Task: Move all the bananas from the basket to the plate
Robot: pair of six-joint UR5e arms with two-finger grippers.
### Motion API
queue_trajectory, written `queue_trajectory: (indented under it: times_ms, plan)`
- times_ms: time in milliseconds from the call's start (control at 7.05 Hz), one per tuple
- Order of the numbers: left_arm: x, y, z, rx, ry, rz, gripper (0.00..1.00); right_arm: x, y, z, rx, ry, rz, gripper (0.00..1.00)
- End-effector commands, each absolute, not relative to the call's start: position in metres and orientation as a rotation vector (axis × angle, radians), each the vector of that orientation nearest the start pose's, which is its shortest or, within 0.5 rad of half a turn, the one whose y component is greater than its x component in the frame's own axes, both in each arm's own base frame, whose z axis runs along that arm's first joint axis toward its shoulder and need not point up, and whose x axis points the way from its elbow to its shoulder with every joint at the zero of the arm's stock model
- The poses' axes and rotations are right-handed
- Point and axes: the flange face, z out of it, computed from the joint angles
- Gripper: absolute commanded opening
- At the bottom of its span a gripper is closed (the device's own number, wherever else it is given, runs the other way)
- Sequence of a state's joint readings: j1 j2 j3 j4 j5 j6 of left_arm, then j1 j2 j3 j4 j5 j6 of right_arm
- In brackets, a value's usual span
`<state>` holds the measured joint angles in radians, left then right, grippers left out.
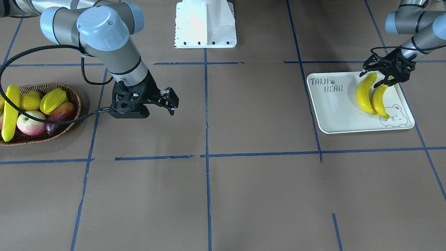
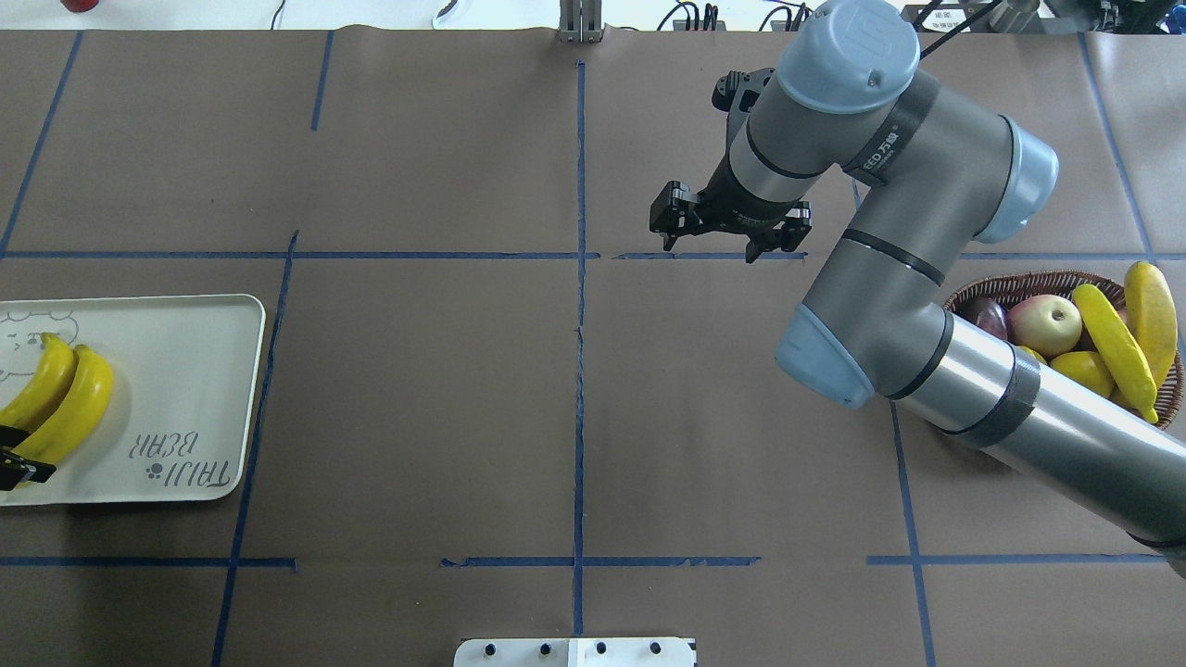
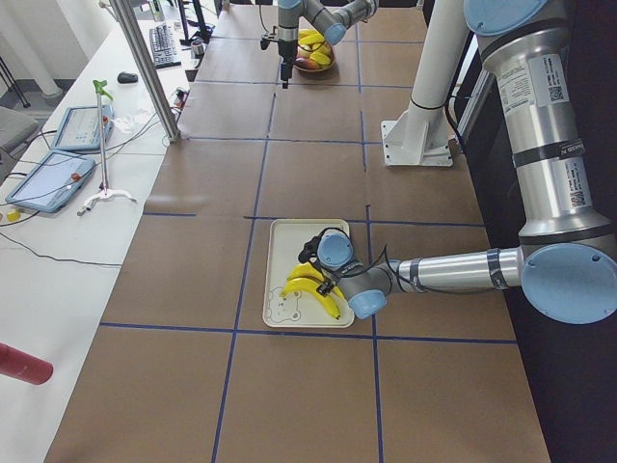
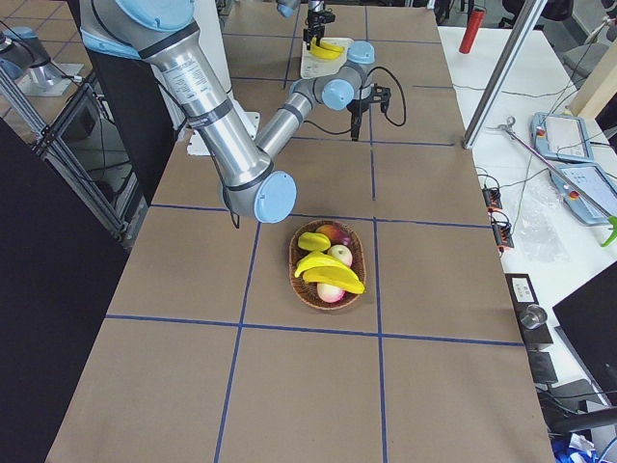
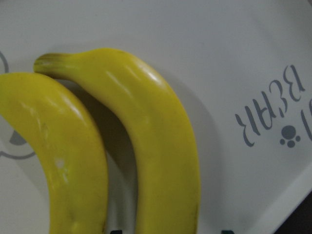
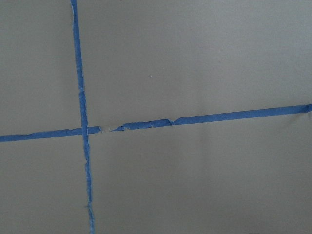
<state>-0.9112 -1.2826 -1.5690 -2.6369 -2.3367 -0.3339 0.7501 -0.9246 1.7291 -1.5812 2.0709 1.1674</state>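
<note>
Counter (image 2: 417,389): brown paper w/ blue tape grid (image 2: 579,371). Pale grey-white rectangular plate (image 2: 185,371), "TAIJI BEAR" print, at robot's left end, holds 2 glossy yellow plastic bananas (image 2: 79,408) (image 2: 42,380) side by side. Oval brown wicker basket (image 1: 75,101), right end, holds 2 more bananas (image 2: 1112,343) (image 2: 1154,315) atop mixed fruit (image 2: 1045,324). Left gripper (image 1: 373,78): spread, straddling one plate banana's end. Right gripper (image 2: 709,245): spread wide, above counter by tape line.

Brown counter (image 1: 264,195) gridded with blue tape (image 1: 206,104); starfruit (image 1: 53,99), pink apple (image 1: 28,124) and dark-red mango (image 1: 61,115) cluster at its right end.
</note>
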Motion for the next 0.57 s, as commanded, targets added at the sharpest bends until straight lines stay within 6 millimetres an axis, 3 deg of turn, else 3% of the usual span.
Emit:
queue_trajectory:
  times_ms: [0, 284, 425]
  plan:
    - [0.164, -0.343, 0.654, 0.311, 1.037, 0.565, 0.86, -0.424, -0.511, 0.206, 0.027, -0.918, 0.119, 1.0]
    - [0.142, -0.353, 0.651, 0.304, 1.058, 0.495, 0.88, -0.416, -0.518, 0.208, 0.034, -0.913, 0.112, 1.0]
    - [0.134, -0.368, 0.636, 0.289, 1.049, 0.435, 0.89, -0.403, -0.526, 0.214, 0.066, -0.905, 0.072, 1.0]
